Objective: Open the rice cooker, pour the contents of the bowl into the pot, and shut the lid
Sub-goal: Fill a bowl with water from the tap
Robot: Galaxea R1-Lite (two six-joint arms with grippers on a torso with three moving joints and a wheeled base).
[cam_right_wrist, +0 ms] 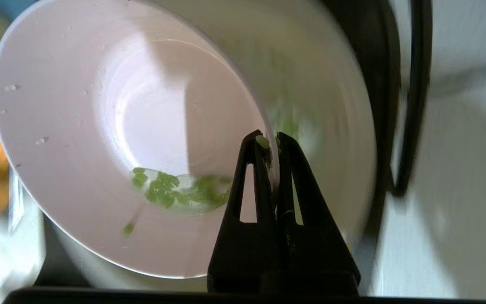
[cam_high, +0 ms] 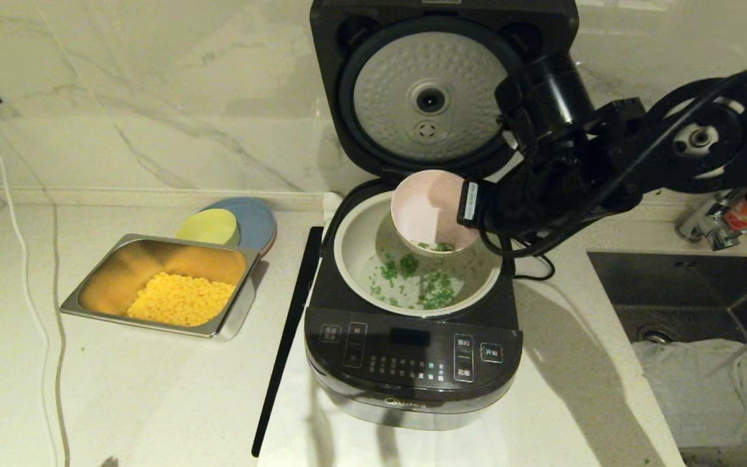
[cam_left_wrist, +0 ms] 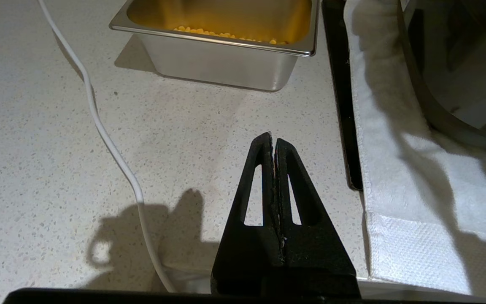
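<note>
1. The large glossy black boxy rice cooker [cam_high: 412, 353] stands on a white cloth [cam_left_wrist: 399, 198] on the pale speckled stone tabletop [cam_high: 140, 389], its front touch panel facing the robot.
2. Its black hinged lid [cam_high: 438, 84] stands fully raised at the back, showing the dimpled silver disc on its underside.
3. The round cream-white inner pot [cam_high: 354, 250] sits within the cooker body, with finely chopped bright green contents [cam_high: 422, 282] scattered over its floor.
4. The right end effector [cam_right_wrist: 271, 141] reaches in from the right above the pot; its fingers are pinched tight on the rim of the small round pale pink bowl [cam_high: 428, 207], one finger inside the rim and one outside.
5. The bowl is tipped steeply on its side over the back of the pot, mouth turned toward the front, with a few green bits clinging near its lower edge.
6. The left end effector [cam_left_wrist: 273, 141] hangs low over the tabletop to the left of the cooker, fingers pressed together and holding nothing.
7. A rectangular steel tray [cam_high: 88, 295] with yellow corn kernels [cam_high: 182, 298] lies well left of the cooker, and a small yellow bowl [cam_high: 208, 227] sits on a blue plate [cam_high: 258, 219] just behind it.
8. A white cable [cam_left_wrist: 99, 122] trails across the tabletop at the left.
</note>
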